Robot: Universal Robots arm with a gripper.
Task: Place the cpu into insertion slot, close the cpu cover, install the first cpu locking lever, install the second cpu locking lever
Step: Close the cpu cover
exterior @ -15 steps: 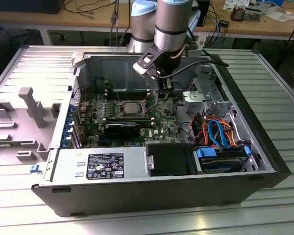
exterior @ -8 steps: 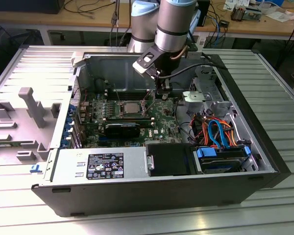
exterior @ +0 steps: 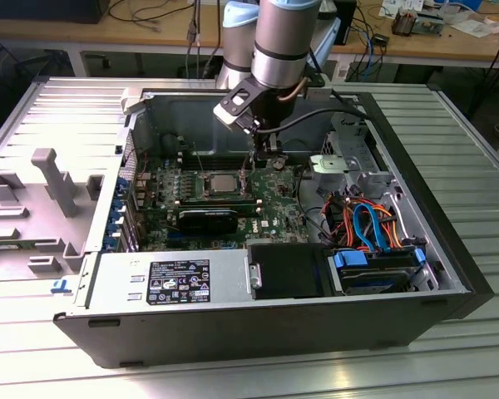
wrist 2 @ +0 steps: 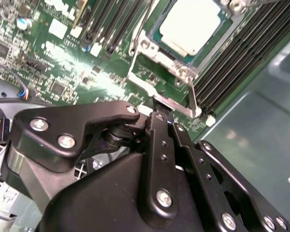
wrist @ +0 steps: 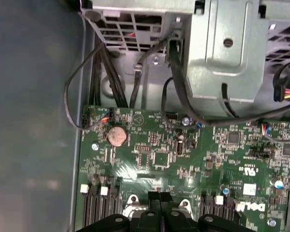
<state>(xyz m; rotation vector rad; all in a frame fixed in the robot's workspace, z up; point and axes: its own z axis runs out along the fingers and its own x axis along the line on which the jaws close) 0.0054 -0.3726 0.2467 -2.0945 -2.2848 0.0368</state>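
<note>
Standing low over the motherboard [wrist: 154, 159] inside the open computer case [exterior: 416, 174], which lies on the bench [exterior: 474, 357]: one end effector [wrist 2: 159, 115], fingers drawn fully together. Nothing is visible between them, and whether a thin part is pinched there cannot be told.

- cpu [wrist 2: 188, 24]: seated flat in the insertion slot [wrist 2: 144, 72], silver top facing up. In the exterior view it sits near the board's middle, just to that view's left of the arm.
- cpu cover [wrist 2: 170, 62]: appears to stand open, raised at the socket's end near the fingertips, though this is a judgement.
- Locking lever [wrist 2: 192, 96]: thin wire arm at the socket corner, just beside the fingertips. A second wire arm [wrist 2: 141, 26] runs along the opposite side.
- Memory slots [wrist 2: 232, 63]: long black rows flanking the socket.

Step in hand, as judged: work at the socket's tab end, on the cover or a lever. Doing it well means pushing squarely with the closed tips, staying on the metal, and not sliding onto the chip or the memory slots.

Hard to make out: whether the tips touch the tab, whether either lever is hooked, and the socket's far edge, which is cut off in the second wrist view.
</note>
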